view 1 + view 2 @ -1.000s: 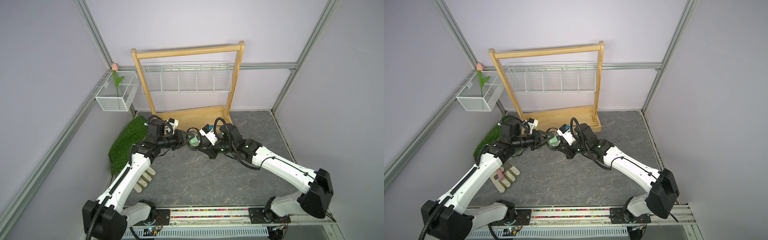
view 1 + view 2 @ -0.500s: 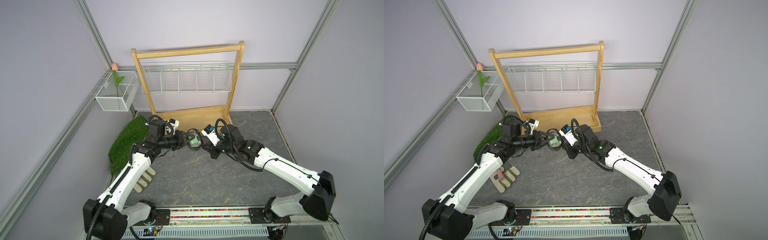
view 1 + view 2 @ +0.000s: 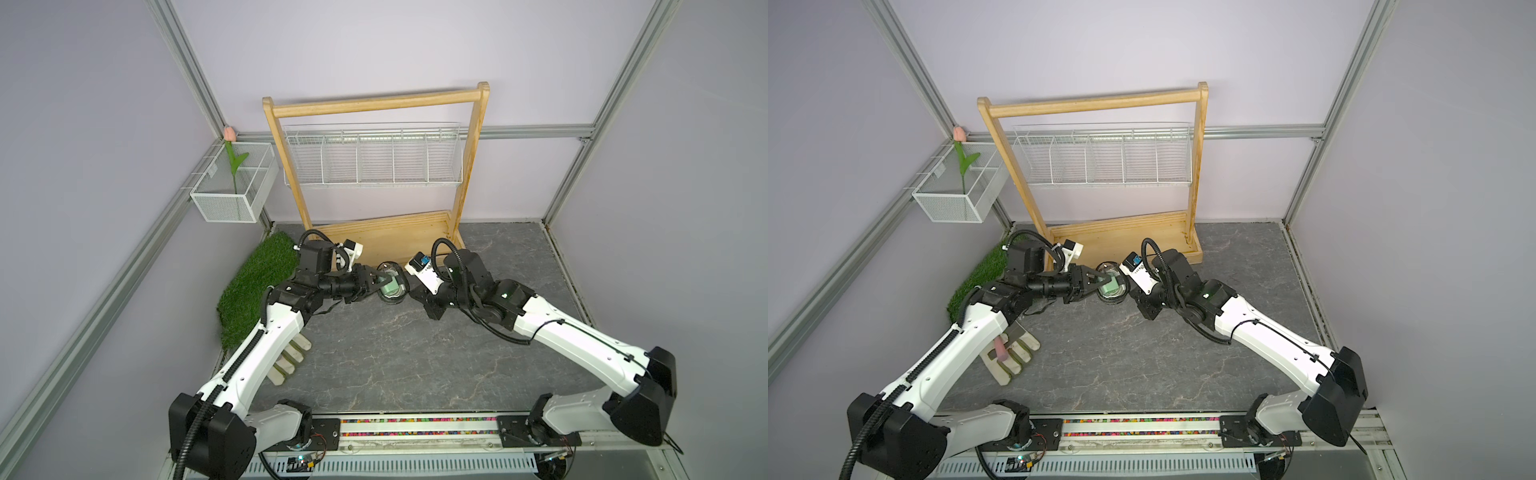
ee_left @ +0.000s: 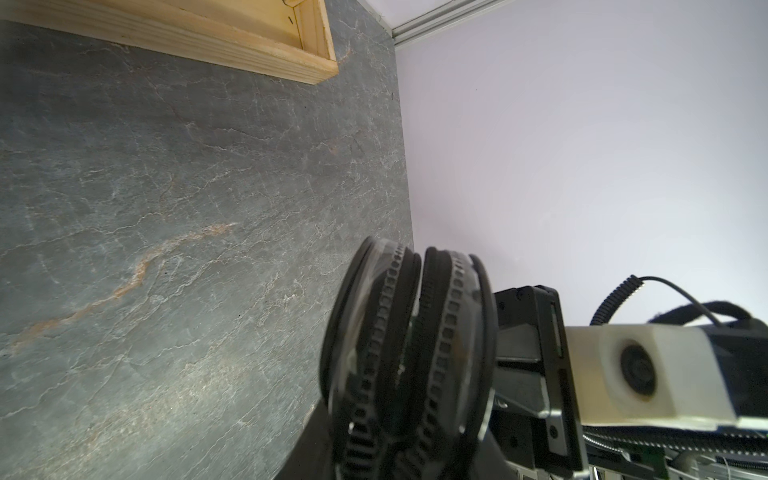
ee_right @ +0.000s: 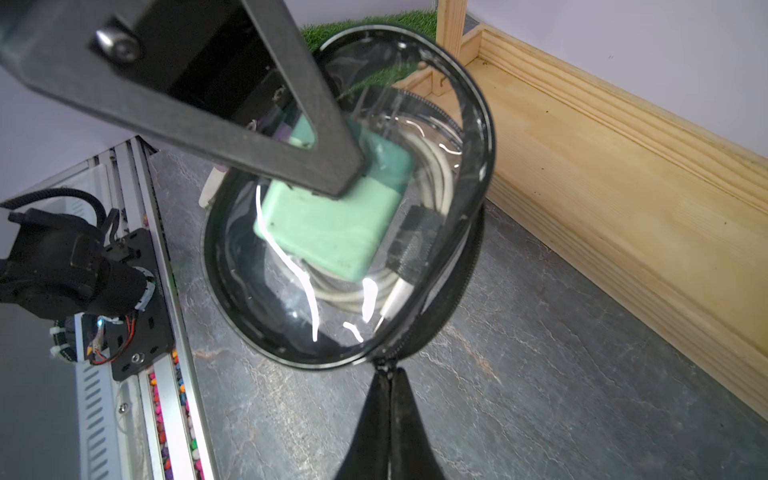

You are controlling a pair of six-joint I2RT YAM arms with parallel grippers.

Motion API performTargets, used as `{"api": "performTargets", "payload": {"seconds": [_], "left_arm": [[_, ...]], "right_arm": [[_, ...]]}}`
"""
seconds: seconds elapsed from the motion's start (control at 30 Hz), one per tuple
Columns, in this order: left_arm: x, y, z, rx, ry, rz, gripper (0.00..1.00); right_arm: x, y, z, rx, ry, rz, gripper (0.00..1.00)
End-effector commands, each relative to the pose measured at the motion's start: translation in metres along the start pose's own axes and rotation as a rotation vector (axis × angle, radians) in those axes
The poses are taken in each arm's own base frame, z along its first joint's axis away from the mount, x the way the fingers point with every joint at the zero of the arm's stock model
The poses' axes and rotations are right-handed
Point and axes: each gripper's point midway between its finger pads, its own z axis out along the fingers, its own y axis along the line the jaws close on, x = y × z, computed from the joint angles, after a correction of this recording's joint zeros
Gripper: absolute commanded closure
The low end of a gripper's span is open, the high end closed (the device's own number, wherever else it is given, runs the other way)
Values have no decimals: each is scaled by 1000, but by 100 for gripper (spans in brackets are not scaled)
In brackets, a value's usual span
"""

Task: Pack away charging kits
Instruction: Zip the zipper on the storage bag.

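Two grippers engage one clear pouch [image 5: 249,291] from opposite ends, in front of the wooden rack [image 5: 623,187].

1. Contents. The green charger [image 5: 332,224] and the coiled white cable [image 5: 345,293] both lie inside the pouch. The charger lies on top of the coil.
2. Left gripper [image 3: 382,278]. The jaws are partly closed and clamp the pouch across its flat faces. One finger [image 5: 291,137] presses the clear face directly over the charger, so the charger sits between the fingers with only the pouch wall separating them.
3. Right gripper [image 5: 390,386]. The jaws are fully closed and pinch the small black zip tab [image 5: 388,368] on the rim, at the end of the oval nearest this arm.
4. Governing relation. The long axis of the pouch runs from the right fingertips away toward the left gripper. The charger and cable lie beyond the tab along that axis.
5. Rim condition. In the left wrist view the two toothed rim halves stand slightly apart, so the zip is judged open along that stretch.
6. Next move, as a judgement. The right arm draws the tab round the rim while the left arm holds the pouch steady.
7. The pouch does not touch the table [image 5: 540,374].
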Motion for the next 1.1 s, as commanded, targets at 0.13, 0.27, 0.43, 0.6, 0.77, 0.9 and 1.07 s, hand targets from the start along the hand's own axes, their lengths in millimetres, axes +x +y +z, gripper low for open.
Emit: {"api": "performTargets", "payload": {"seconds": [0.13,0.27,0.43,0.6,0.77,0.9,1.07], "left_arm": [[23,8,11,-3,107,46,100],[30,10,17,-6,134,68,100],[34,14,18,-3,138,74,100],[36,5,16,53,134,95,100],[45,10,19,57,180,94,100],[53,6,20,80,213,122,100],[64,7,28,78,261,150,100]], "right_arm": [[-8,-3,-11,6,15,-98,94],[-5,-9,-11,41,44,-125,94],[-5,-22,-19,120,60,-153,94],[0,-29,-20,157,94,-164,94],[-12,-29,-26,165,61,-188,94],[-26,-29,-29,167,51,-218,94],[-40,-24,-27,145,32,-260,94]]}}
